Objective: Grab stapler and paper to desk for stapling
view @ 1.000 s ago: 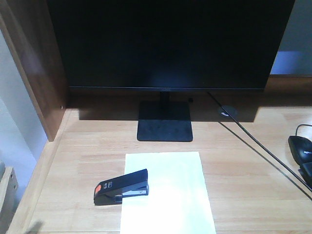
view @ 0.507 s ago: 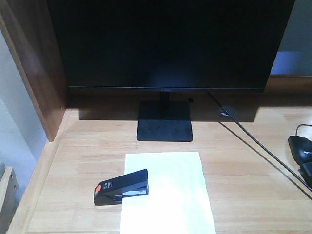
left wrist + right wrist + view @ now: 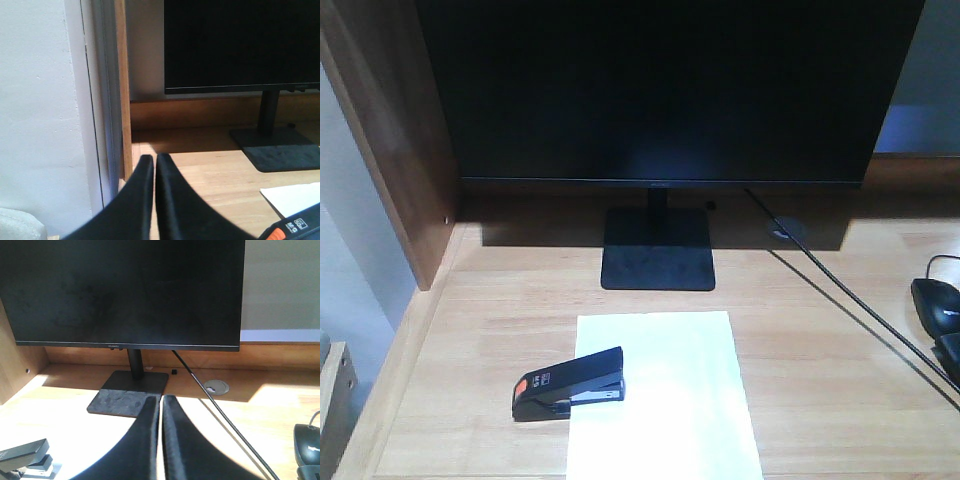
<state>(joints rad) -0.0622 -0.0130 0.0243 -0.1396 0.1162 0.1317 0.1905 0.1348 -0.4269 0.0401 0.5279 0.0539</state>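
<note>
Left gripper (image 3: 151,165) and right gripper (image 3: 160,405) — jaws nearly together, a thin slit between, nothing held.

A large dark monitor (image 3: 660,90) stood on a black square base (image 3: 658,250). Sunlight fell in bright patches beneath it, with shadow behind. A pale wall (image 3: 40,110) rose at the left

Black monitor (image 3: 665,90) dark, on square black stand base (image 3: 658,248). Thin black cable (image 3: 840,290) running diagonally toward near right. Round cable grommet (image 3: 786,230) behind it. Black mouse (image 3: 938,305) at right edge.
</note>
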